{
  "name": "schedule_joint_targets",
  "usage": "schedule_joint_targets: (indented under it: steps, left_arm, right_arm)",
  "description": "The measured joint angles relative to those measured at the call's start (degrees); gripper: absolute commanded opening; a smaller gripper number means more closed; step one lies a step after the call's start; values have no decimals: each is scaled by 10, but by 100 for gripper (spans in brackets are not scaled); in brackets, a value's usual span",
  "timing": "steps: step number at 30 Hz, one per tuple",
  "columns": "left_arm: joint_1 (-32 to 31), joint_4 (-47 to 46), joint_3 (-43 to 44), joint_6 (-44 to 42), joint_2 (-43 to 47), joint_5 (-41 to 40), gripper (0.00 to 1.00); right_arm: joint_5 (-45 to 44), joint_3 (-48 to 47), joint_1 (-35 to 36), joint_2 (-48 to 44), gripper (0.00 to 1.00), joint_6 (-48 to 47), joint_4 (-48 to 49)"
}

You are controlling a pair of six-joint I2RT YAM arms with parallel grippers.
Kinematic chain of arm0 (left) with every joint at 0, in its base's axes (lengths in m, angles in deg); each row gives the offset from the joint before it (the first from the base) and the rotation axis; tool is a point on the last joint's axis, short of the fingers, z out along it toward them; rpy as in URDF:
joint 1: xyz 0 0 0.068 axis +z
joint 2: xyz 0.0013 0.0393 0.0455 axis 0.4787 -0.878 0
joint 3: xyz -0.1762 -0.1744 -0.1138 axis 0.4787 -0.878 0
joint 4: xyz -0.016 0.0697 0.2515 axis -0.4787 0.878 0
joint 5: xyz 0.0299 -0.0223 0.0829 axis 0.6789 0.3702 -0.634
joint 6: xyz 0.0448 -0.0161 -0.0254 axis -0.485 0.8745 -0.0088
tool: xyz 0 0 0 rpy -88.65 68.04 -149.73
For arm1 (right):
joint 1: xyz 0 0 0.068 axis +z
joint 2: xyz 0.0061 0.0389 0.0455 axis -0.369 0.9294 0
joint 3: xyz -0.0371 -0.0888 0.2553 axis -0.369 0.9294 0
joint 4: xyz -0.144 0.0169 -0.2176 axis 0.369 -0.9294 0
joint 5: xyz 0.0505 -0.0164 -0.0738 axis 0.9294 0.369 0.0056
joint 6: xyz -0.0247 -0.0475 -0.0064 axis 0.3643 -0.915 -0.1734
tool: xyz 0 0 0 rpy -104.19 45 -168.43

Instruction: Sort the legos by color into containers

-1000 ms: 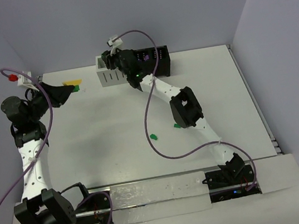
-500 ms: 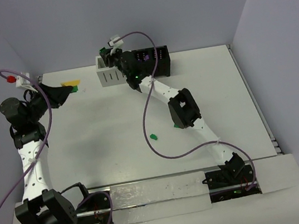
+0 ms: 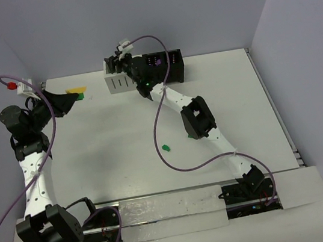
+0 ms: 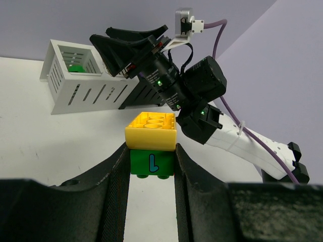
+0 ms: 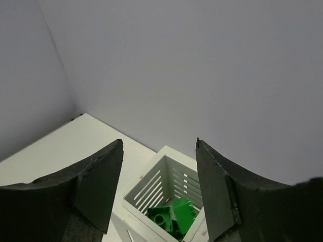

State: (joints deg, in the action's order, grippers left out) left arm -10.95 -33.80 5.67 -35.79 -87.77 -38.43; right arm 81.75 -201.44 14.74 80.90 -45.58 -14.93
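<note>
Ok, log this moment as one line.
left hand: shut on yellow-on-green lego stack | right hand: open, empty, above white bin | white bin: green legos inside | table: two loose green legos

Robotics lab test cell. Plain lavender walls (image 3: 193,6) box in a white table (image 3: 121,139) on the left, far and right sides. Two white-and-black arms, the left arm (image 3: 33,176) and right arm (image 3: 197,118), are bolted to a rail (image 3: 168,208) at the near edge, with purple cables (image 3: 156,137) hanging loose. Props: slotted bins (image 3: 118,83), legos (image 3: 166,147).
</note>
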Motion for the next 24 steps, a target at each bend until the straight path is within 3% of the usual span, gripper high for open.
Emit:
schedule_joint_targets:
  steps: [5, 12, 19, 24]
  left_arm:
    - [1, 4, 0, -7, 0, 1, 0]
    - [1, 0, 0, -16, -1, 27, 0]
    - [-7, 5, 12, -78, -43, 168, 0]
    - [-58, 192, 82, -287, -89, 239, 0]
  right_arm:
    - [3, 1, 0, 3, 74, 0, 1]
    - [34, 96, -2, -72, 100, 21, -36]
    - [206, 245, -39, -315, 100, 37, -205]
    - [356, 272, -107, -500, 100, 26, -330]
